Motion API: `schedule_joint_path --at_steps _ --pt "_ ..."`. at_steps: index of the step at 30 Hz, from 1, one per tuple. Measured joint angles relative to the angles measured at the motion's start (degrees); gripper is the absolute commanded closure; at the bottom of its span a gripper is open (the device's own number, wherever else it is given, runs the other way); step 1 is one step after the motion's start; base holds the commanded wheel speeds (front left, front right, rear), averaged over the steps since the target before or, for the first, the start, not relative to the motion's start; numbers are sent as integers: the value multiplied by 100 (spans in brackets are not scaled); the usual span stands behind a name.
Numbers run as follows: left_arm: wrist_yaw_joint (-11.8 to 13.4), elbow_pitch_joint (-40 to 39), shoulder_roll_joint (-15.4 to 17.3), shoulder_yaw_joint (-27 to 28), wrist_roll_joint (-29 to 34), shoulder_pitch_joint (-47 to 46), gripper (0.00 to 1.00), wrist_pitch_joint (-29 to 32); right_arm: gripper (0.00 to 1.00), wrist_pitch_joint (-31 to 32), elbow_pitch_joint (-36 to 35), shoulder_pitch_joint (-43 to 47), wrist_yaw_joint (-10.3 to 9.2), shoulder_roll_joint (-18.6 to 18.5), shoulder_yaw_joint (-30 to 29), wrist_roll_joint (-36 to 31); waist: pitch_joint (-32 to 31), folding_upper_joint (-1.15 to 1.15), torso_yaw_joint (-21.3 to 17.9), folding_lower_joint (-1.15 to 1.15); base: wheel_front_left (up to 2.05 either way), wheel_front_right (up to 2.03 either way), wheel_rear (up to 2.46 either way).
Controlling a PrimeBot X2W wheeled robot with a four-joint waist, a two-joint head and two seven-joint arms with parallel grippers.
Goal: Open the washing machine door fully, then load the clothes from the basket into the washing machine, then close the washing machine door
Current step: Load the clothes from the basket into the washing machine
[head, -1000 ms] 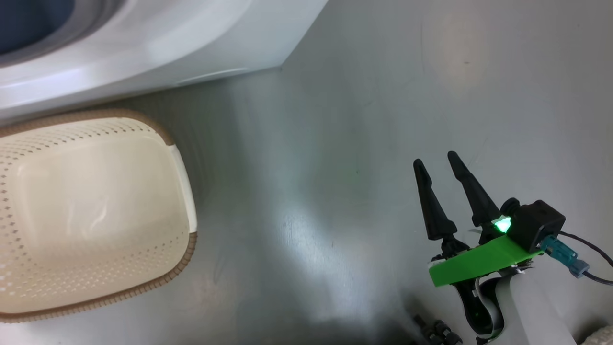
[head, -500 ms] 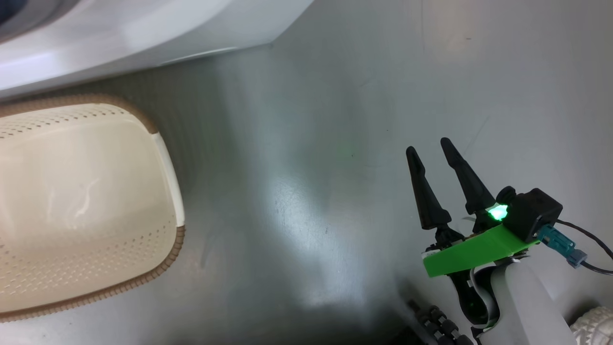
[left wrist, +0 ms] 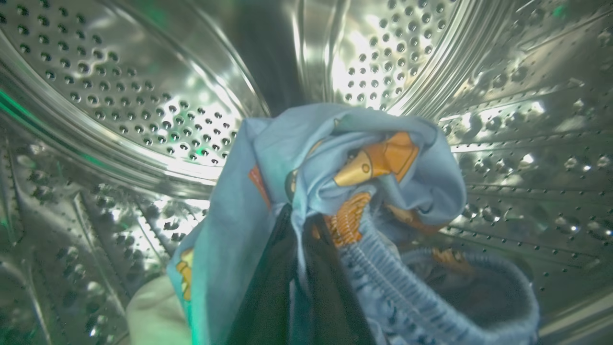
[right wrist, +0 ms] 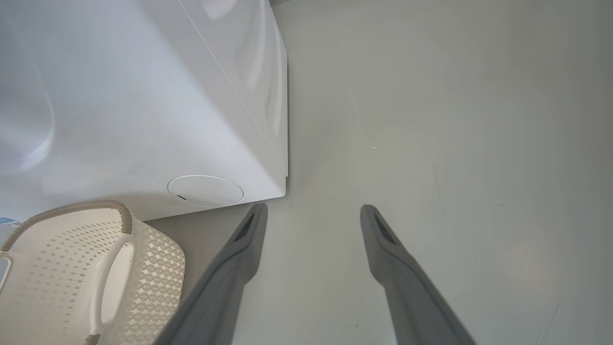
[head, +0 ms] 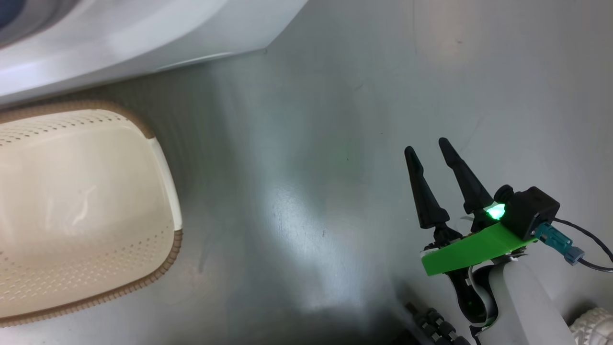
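Inside the washing machine [left wrist: 143,96] the left gripper [left wrist: 301,220] pinches the clothes [left wrist: 335,158]; outside its front corner the right gripper [head: 428,146] hangs splayed

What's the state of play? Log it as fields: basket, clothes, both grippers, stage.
basket: on the floor beside the washing machine; no clothes in the part in view
clothes: light-blue printed garment, inside the steel drum
left gripper: shut on the clothes, reached into the drum
right gripper: open, empty, over bare floor
stage: loading under way
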Motion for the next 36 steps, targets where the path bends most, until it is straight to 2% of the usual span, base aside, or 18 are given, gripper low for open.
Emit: schedule_joint_path --at_steps 11,18,26,36 --pt "0 725 -104 -36 -112 -151 0 57 0 0 76 0 0 1 2 0 -204 0 102 0 0 0 0" --pt "0 1104 -170 -177 -149 -165 0 368 0 0 122 7 0 0 -2 -1 -386 0 142 0 0 0 0" --pt "45 1390 -245 -215 -200 -210 0 655 0 0 157 14 0 0 -1 -2 -581 0 180 0 0 0 0" --pt "51 1539 -516 -213 -437 83 0 567 0 0 166 110 0 -1 -145 -48 -911 0 298 0 0 0 0"
